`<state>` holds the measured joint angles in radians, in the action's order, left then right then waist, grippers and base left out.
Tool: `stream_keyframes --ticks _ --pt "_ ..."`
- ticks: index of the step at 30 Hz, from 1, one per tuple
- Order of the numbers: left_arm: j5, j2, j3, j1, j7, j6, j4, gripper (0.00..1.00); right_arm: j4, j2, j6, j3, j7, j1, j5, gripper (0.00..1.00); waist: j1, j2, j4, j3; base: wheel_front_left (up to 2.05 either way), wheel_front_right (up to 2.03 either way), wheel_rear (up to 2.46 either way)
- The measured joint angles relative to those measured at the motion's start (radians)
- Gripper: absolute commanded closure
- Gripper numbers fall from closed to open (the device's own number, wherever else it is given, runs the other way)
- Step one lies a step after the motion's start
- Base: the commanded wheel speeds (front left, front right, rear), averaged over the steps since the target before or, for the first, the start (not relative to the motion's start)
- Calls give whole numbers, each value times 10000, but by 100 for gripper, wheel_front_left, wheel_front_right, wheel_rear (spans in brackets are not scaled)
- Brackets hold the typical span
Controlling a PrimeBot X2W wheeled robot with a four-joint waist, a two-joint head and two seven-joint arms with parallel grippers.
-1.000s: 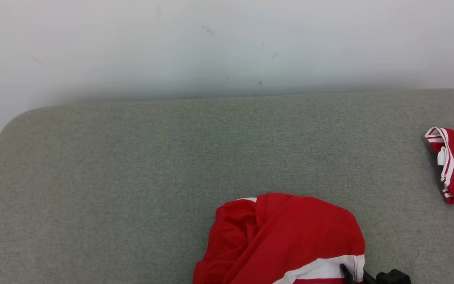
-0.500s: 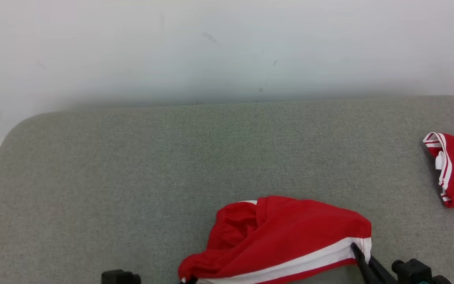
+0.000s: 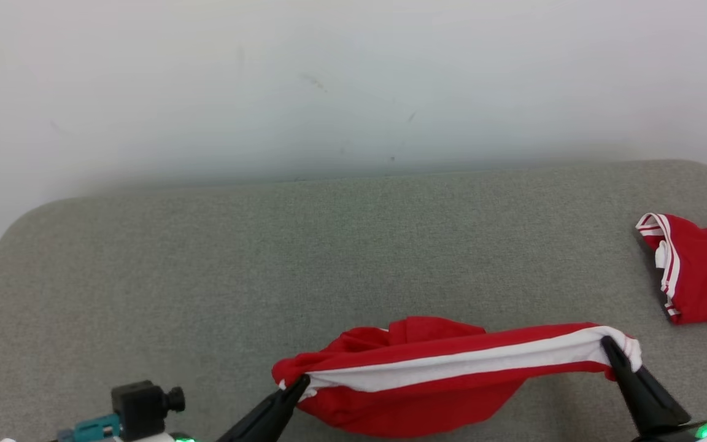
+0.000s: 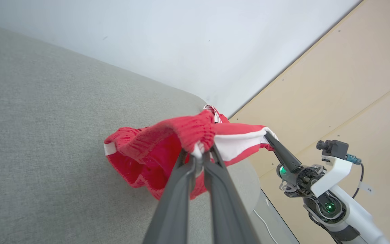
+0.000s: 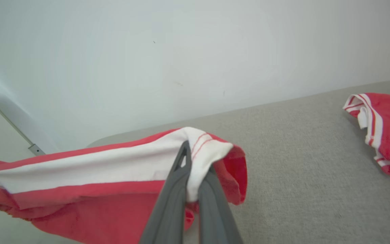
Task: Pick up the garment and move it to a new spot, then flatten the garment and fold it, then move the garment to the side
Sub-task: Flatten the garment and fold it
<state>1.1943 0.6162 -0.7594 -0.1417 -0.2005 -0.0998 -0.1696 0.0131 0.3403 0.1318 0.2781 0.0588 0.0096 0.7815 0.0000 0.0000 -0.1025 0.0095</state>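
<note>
left pincer [image 3: 299,383]: I pinch the garment [image 3: 427,393] at its left end
right pincer [image 3: 607,345]: I pinch its right end
span: stretched between them

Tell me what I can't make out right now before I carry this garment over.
1) Second red garment: head view, the right edge cuts it off.
2) Held garment: head view, its own folds hide its shape; whether its sag touches the grey surface is hidden beneath the cloth.
3) Left tool, right tool: head view, the bottom edge cuts off their bases.
</note>
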Motion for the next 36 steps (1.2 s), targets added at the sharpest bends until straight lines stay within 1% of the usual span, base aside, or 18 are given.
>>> stream_keyframes --ticks 5,11,16,19,22,24,26,28,29,30,32,34,36 --pt "343 679 491 47 263 322 -1862 100 2328 1112 0 -792 -1156 802 1833 100 0 0 -97 -139 0 0 0" --pt "800 1427 1099 -216 734 771 -4008 100 4690 1998 0 -2382 -2017 1611 3806 100 -1 0 -209 -178 0 0 0" --pt "1279 1881 1586 -771 1300 1085 -5239 100 6006 2614 -2 -3731 -2612 2083 5037 100 -1 1 -216 28 0 0 0" --pt "1582 1975 1908 -1369 1657 1145 -5474 100 6364 2888 0 -4328 -2863 2042 5446 100 0 1 -197 328 0 0 0" --pt "1659 2119 2117 -2173 2105 1218 -5177 100 6295 3064 -2 -4360 -3099 1461 5473 100 0 0 -168 766 0 0 0" --pt "1684 2080 2138 -2820 2474 1210 -4698 100 5875 3127 0 -4197 -3239 671 5154 100 0 1 -145 1133 0 0 0" --pt "1626 1850 2115 -3681 2838 1183 -4008 100 5287 3001 4 -3894 -3306 -417 4752 100 0 1 -116 1558 0 0 0" --pt "1327 1536 1994 -4770 3244 1177 -3103 100 4520 2849 2 -3484 -3501 -1731 3979 100 1 1 -79 2034 0 0 0" --pt "1053 1344 1921 -5383 3402 1154 -2535 100 4138 2614 0 -3243 -3597 -2527 3772 100 1 1 -58 2283 0 0 0" --pt "725 1099 1870 -6050 3505 1156 -1939 100 3676 2234 2 -3045 -3647 -3385 3605 100 1 1 -39 2540 0 0 0" --pt "163 506 1739 -7413 3601 1057 -677 100 2679 1601 2 -2677 -3695 -5210 2736 100 1 0 -8 3079 0 0 0" --pt "-546 -184 1620 -8732 3434 920 573 100 1599 838 0 -2477 -3647 -6962 1952 100 2 1 11 3611 0 0 0" --pt "-1202 -853 1536 -9967 2959 662 1787 100 627 186 0 -2305 -3411 -8414 1108 100 3 0 28 4114 0 0 0"
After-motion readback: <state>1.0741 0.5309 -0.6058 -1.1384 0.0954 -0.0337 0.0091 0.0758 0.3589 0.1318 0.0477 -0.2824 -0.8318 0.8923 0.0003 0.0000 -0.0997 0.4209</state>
